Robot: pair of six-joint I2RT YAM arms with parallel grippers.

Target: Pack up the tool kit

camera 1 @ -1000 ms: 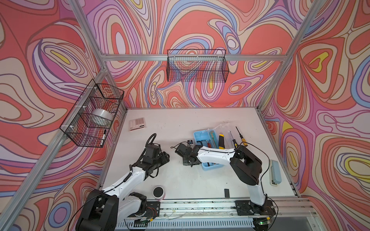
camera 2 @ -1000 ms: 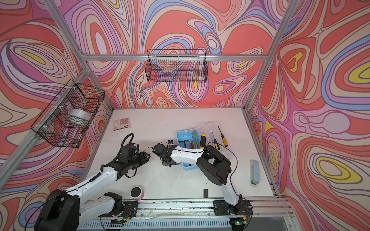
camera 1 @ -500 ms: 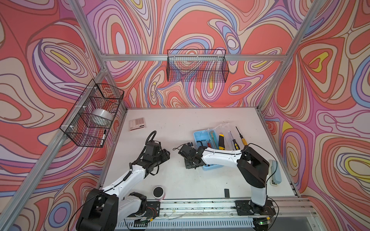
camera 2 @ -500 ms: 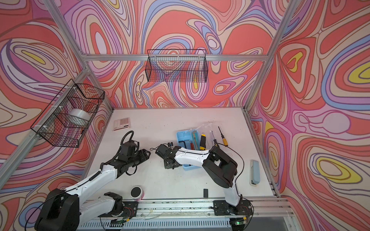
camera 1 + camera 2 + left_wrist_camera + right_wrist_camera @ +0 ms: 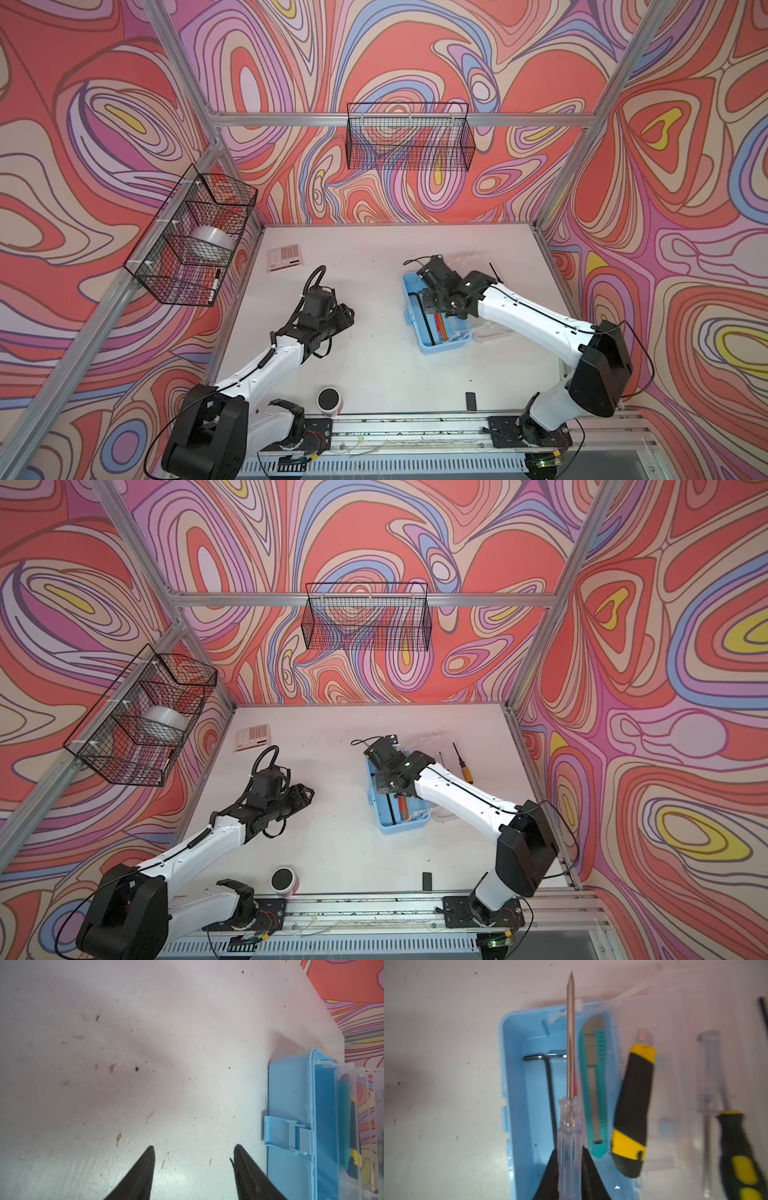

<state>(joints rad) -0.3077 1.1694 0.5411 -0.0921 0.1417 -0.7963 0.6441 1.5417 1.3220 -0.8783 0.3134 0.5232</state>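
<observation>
Top views: light blue case (image 5: 442, 348) sits on the table (image 5: 374, 374) right of centre, with its clear lid (image 5: 494, 332) flipped open on the right side. The right end effector (image 5: 432, 306) hangs over the far half of the case. The left end effector (image 5: 344, 318) is well apart to the left over bare table, pointing toward the case. The calculator (image 5: 284, 257) is in the far-left corner, and a yellow-black screwdriver (image 5: 464, 767) lies just beside the lid. Left wrist: fingers (image 5: 145, 1167) are spread and released, nothing between them, only scuffed table below, with the case's latch (image 5: 284, 1136) near one finger. Right wrist: the end effector is clenched on the clear-handled screwdriver (image 5: 569, 1122), its shaft running along the case above the open compartment. Inside lie a black hex key (image 5: 550, 1095) and the teal utility knife (image 5: 596, 1095). The yellow-black utility knife (image 5: 633, 1109) is just beside the teal one at the lid-side wall — in or out of the case, can't tell. A second clear screwdriver (image 5: 708, 1084) lies further out on the lid side — frame is blurred there.
</observation>
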